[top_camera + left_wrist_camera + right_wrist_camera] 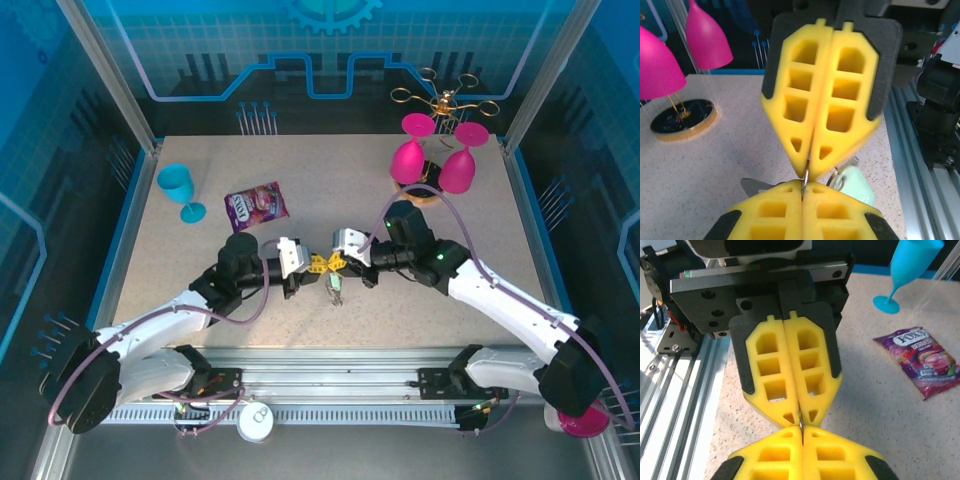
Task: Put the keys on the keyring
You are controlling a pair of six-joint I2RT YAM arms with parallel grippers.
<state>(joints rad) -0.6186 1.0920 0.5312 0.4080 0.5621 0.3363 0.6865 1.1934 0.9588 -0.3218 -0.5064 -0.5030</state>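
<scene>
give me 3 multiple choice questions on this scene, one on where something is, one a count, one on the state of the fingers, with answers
1. Where does the snack packet lie?
A. on the rail by the arm bases
B. on the table, just right of the blue goblet
C. under the gold rack

2. How many pink goblets stand at the table's far right corner?
A. one
B. two
C. four

3. The left gripper and right gripper have their fingers
A. both spread wide
B. both shut, tip to tip on a thin metal piece
C. one shut, one spread

Answers:
1: B, the top view shows the packet beside the goblet.
2: B, two pink bowls sit side by side there.
3: B, both wrist views show the yellow pads pressed together on the metal.
</scene>
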